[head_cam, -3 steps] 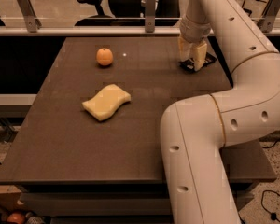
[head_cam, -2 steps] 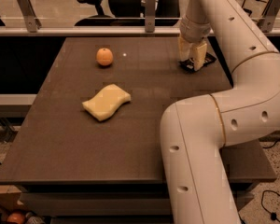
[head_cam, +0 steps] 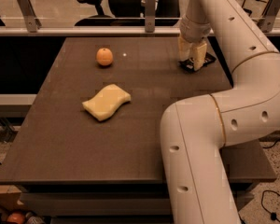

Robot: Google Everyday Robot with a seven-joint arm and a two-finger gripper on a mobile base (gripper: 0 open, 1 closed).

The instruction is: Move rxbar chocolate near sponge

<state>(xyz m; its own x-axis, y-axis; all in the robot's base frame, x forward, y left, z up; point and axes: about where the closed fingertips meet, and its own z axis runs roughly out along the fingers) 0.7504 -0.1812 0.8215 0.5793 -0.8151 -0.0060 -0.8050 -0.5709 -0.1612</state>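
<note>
I see dark brown tabletop filling frame centre. Sponge lying flat, left of centre. Orange fruit at upper left, well apart from sponge. Rxbar chocolate flat at upper right, well apart from both. Pincer down right over rxbar chocolate, upper right of frame.

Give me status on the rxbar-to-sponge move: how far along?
Done: the approach. The gripper is down at the rxbar chocolate on the table's far right side. In hand: the pickup; the bar lies flat on the table, not lifted. Left: lift it, carry it left to the sponge, set it down nearby. The orange sits beyond the sponge.
</note>
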